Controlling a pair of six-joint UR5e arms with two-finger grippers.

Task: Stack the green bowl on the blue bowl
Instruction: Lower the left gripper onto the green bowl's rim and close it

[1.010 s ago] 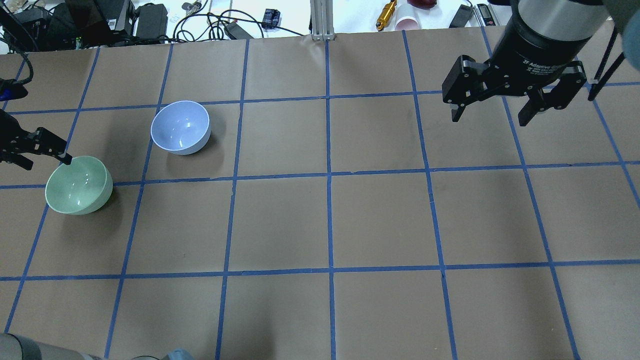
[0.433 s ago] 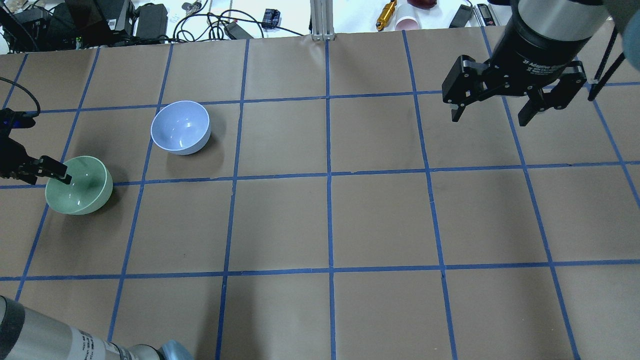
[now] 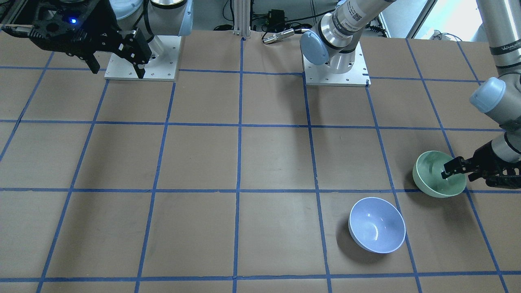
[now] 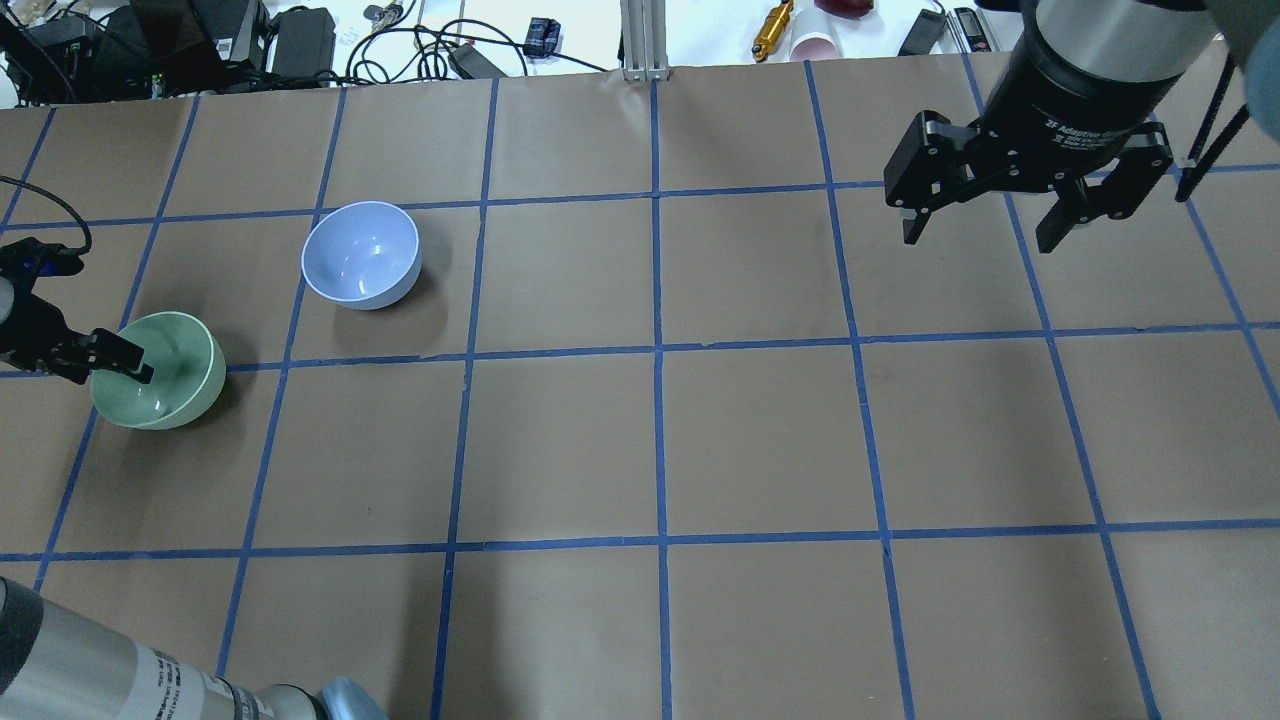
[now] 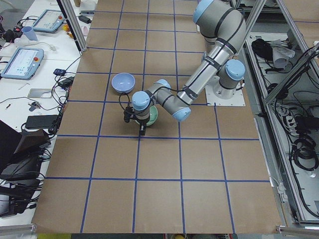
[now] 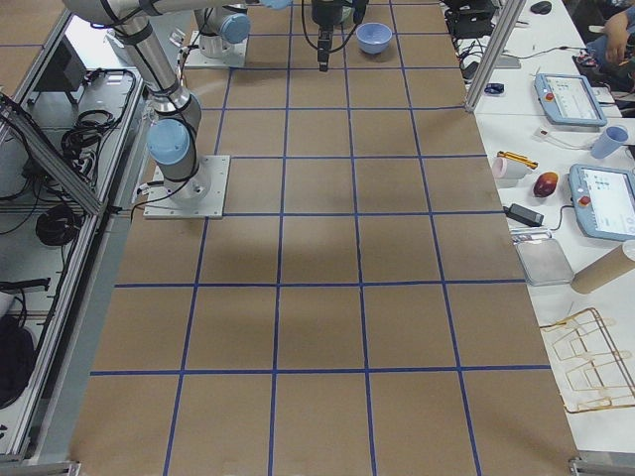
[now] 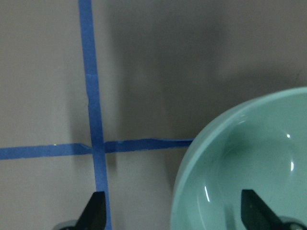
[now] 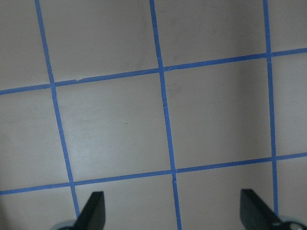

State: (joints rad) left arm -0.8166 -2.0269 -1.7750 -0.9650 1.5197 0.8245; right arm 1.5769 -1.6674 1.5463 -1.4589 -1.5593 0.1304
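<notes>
The green bowl stands upright on the table at the far left; it also shows in the front view and the left wrist view. My left gripper is open and straddles the bowl's left rim, with one finger inside and the other outside. In the left wrist view the rim passes between the fingertips. The blue bowl stands empty behind and to the right of the green one, apart from it. My right gripper is open and empty, high over the table's far right.
The table is brown paper with a blue tape grid. Cables, power bricks and small tools lie beyond its far edge. An aluminium post stands at the middle of the back edge.
My left gripper has moved nearer and down, from beside the green bowl's far-left rim to straddling it with one finger inside. The right arm has not moved.
</notes>
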